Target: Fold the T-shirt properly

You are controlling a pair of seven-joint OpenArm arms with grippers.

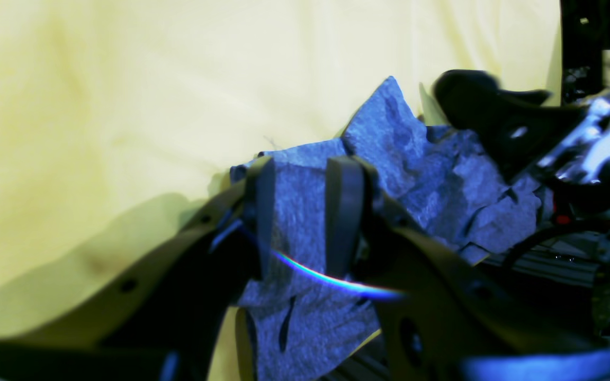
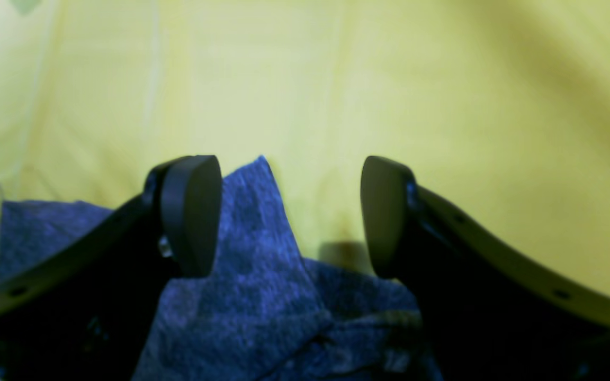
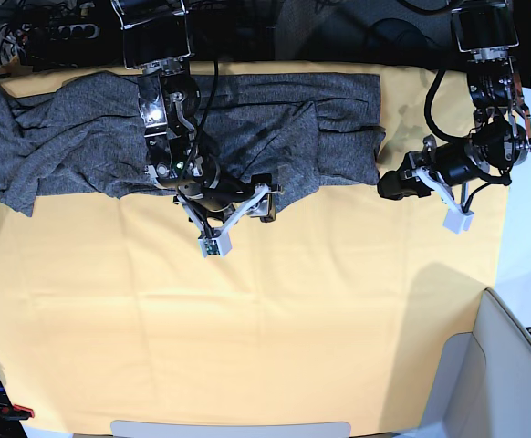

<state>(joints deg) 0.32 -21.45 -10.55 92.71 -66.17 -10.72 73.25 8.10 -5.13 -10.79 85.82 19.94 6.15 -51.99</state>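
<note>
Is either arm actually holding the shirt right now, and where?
Neither: left gripper is part open above the T-shirt at its right-end edge; right gripper jaws stand open, holding nothing.

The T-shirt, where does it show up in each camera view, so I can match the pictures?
Left wrist: the T-shirt sits centre to lower right, beneath the part-open left gripper fingers.
Right wrist: bottom centre and lower left, beneath the open right gripper.
Base: spread along the top edge.
Shared landmark: the yellow table cloth under it.
</note>
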